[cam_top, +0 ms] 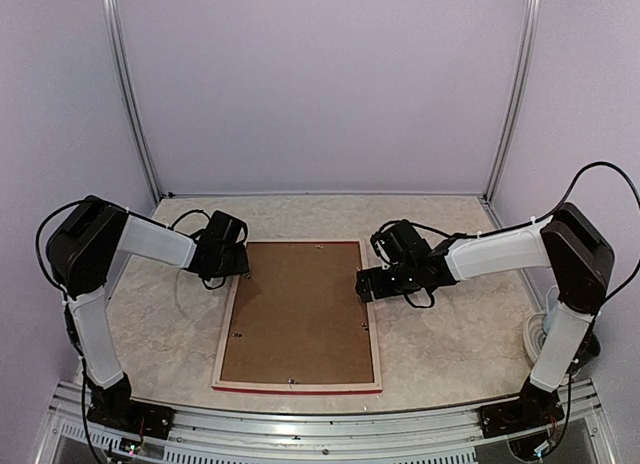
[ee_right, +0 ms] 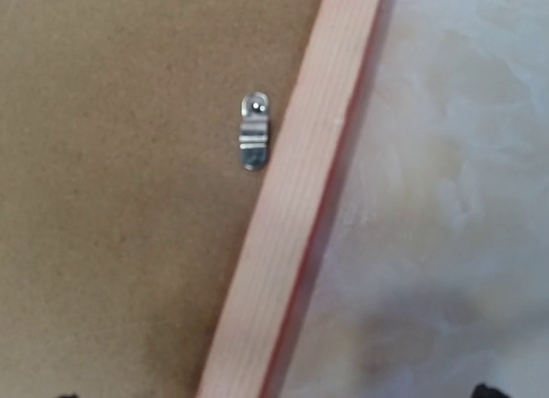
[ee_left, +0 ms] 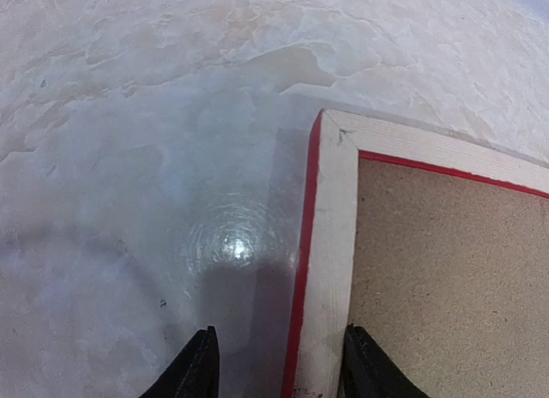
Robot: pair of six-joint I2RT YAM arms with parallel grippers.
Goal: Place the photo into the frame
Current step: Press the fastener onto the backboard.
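Frame [cam_top: 296,386] face-down, backing board [cam_top: 300,309] up. Left gripper [ee_left: 279,331] half-spread astride its left rail, likely to clamp it; right gripper [ee_right: 273,391] wide-spread above its right rail.

Frame [cam_top: 296,385] lies flat on the tabletop [cam_top: 160,324], face down and roughly centred. Long sides run from near edge to far edge, and the near short rail is close to the near edge. I see the pale wood back rim facing up, with the red front showing as a thin line along the outer edges. Brown backing board [cam_top: 298,309] sits inside the rim. A small metal turn clip [ee_right: 254,130] sits on it by the right rail.
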